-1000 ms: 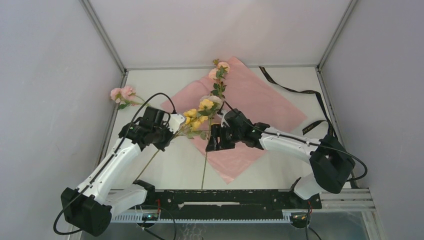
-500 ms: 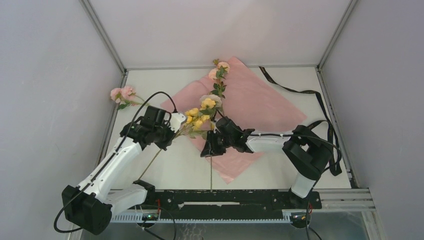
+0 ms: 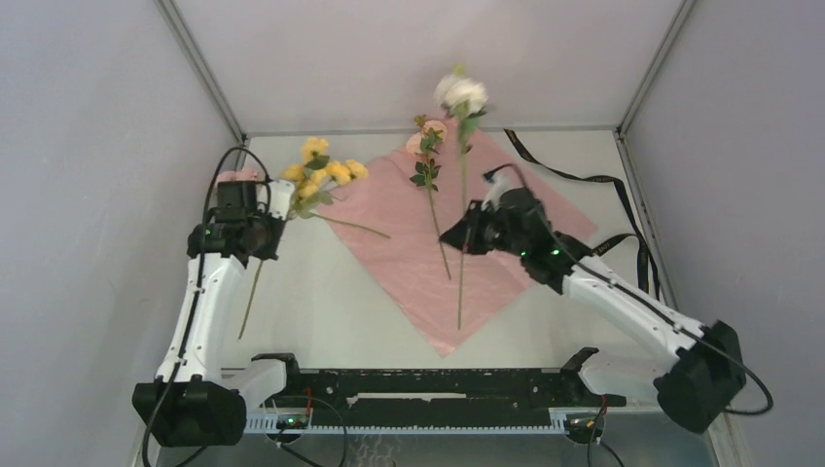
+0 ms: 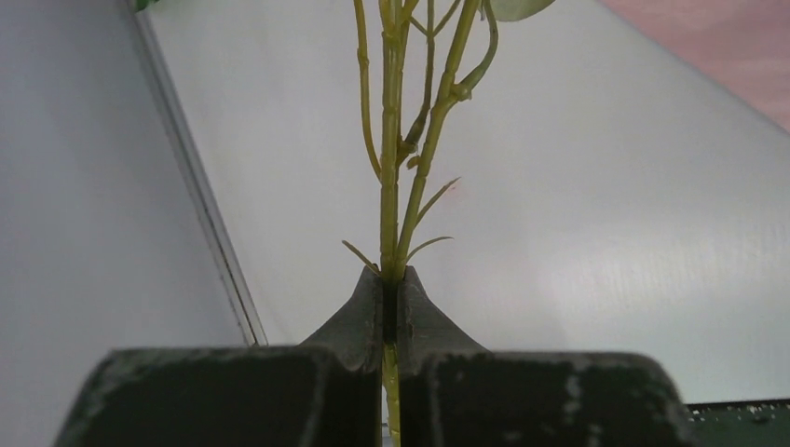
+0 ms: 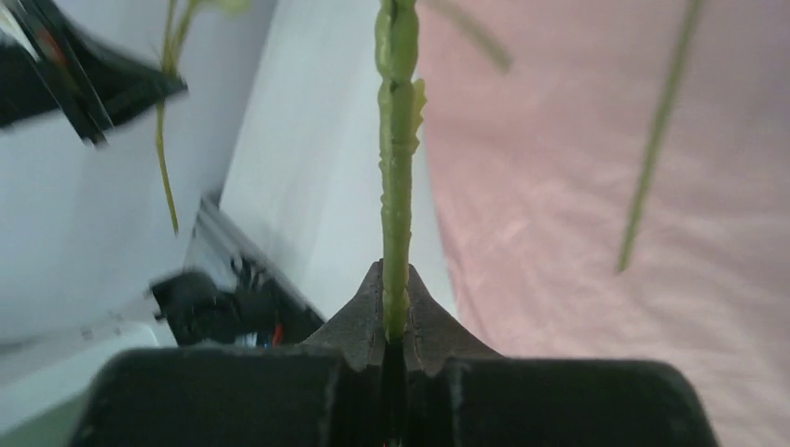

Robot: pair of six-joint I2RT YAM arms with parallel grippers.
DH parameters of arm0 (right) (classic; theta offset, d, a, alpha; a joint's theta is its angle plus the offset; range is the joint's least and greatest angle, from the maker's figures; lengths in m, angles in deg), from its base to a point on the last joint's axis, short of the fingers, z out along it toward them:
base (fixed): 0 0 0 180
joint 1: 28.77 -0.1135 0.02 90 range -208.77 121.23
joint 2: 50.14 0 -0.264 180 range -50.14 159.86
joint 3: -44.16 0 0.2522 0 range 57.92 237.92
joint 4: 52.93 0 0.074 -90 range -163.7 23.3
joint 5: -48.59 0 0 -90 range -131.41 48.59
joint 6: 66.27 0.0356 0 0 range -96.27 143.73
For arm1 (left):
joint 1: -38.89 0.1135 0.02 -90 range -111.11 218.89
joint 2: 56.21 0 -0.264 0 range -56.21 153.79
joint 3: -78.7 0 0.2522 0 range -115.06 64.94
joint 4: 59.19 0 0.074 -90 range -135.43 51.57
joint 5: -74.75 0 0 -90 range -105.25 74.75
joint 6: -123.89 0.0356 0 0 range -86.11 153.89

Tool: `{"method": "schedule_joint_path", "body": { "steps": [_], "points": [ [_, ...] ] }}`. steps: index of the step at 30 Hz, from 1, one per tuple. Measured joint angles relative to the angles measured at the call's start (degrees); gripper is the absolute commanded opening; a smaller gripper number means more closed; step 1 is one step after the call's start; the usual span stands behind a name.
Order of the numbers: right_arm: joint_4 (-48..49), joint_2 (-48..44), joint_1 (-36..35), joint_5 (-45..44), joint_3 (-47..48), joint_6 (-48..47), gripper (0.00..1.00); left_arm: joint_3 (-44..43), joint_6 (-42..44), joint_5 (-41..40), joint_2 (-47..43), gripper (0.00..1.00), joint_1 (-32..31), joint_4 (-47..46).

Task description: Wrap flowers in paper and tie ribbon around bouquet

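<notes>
The pink paper (image 3: 506, 199) lies flat as a diamond on the table. One pink-blossomed flower stem (image 3: 433, 195) rests on it. My left gripper (image 3: 272, 212) is shut on the stem of the yellow flowers (image 3: 321, 173), held up near the left wall; in the left wrist view the jaws (image 4: 391, 279) pinch the thin green stems (image 4: 389, 168). My right gripper (image 3: 461, 233) is shut on the stem of a white flower (image 3: 461, 92), held upright over the paper; its stem (image 5: 397, 158) shows between the jaws (image 5: 396, 279). The dark ribbon (image 3: 574, 177) lies at the back right.
Another pink flower (image 3: 232, 177) lies by the left wall, mostly hidden behind my left arm. Metal frame posts and grey walls close in the table on three sides. A black rail (image 3: 438, 384) runs along the near edge.
My right gripper closed on the white flower's stem and raised it, moving back and right over the paper. My left arm swung to the far left with the yellow flowers.
</notes>
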Motion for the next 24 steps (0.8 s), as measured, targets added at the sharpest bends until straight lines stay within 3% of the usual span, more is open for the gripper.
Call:
{"method": "schedule_joint_path", "body": {
  "steps": [3, 5, 12, 18, 21, 24],
  "points": [
    [-0.35, -4.48, 6.75, -1.01, 2.03, -3.19, 0.0, -1.55, 0.2, 0.72, 0.04, 0.0, 6.27, -0.28],
    [-0.37, -2.82, 10.67, -0.9, 5.07, -5.68, 0.0, -1.97, -0.24, 1.64, 0.04, 0.0, 9.03, -0.31],
    [-2.21, 18.78, 15.02, 0.76, 20.85, -13.9, 0.08, -3.56, -6.67, 8.55, -0.37, 0.0, 10.54, -1.64],
    [-6.58, 34.03, 16.52, 1.18, 27.93, -15.37, 0.62, -5.46, -13.38, 15.58, -1.31, 0.0, 10.54, -3.56],
    [-9.92, 38.12, 17.22, 0.7, 28.76, -16.11, 0.73, -5.57, -16.24, 18.95, -1.16, 0.0, 10.54, -4.96],
    [-15.04, 39.71, 17.14, -1.99, 31.06, -18.16, 0.76, -5.57, -19.26, 22.25, -1.11, 0.0, 10.49, -6.4]
  ]
}}
